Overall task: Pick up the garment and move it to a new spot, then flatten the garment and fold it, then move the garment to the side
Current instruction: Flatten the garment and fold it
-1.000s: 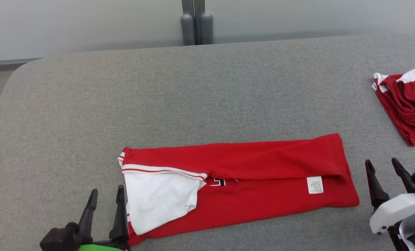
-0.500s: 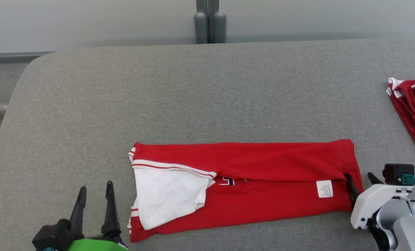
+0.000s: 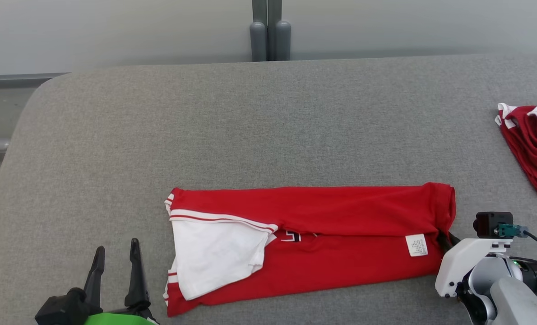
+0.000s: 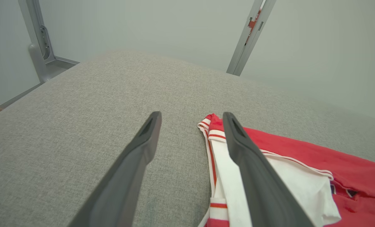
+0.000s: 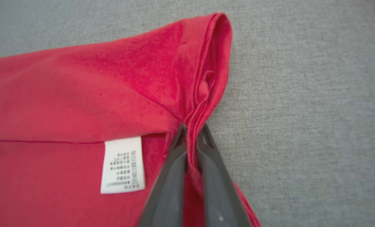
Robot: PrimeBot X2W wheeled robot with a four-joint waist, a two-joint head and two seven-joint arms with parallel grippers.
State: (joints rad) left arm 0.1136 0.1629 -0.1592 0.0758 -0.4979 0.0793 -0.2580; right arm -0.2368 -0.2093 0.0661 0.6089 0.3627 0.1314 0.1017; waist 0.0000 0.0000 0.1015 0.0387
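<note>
1. The garment (image 3: pixel 331 216) is a red shirt with white trim. It lies folded into a long band across the near middle of the grey padded surface (image 3: pixel 268 126), running left to right in my head view.
2. At its left end a white panel (image 3: pixel 210 255) with red-and-white striped edging lies on top of the red cloth. A bit of dark lettering (image 3: pixel 291 235) peeks out just beside it.
3. A small white care label (image 3: pixel 416 245) sits near the right end, on the lower layer just under the folded upper edge.
4. My right gripper (image 5: pixel 192 130) is pinched tight on the garment's right edge. In the right wrist view the two dark fingers press together with a ridge of red cloth bunched between their tips, just beside the label.
5. In the head view that arm's white wrist housing (image 3: pixel 458 266) sits low at the garment's right end, and the cloth there puckers towards the fingers.
6. My left gripper (image 3: pixel 117 246) stands with its fingers wide apart and nothing between them, just off the garment's left end, near its lower left corner.
7. In the left wrist view one finger overlaps the white trim at that edge — whether it touches the cloth I cannot tell.
8. A second red-and-white garment (image 3: pixel 528 144) lies crumpled at the far right of the surface, well apart from the folded one.
</note>
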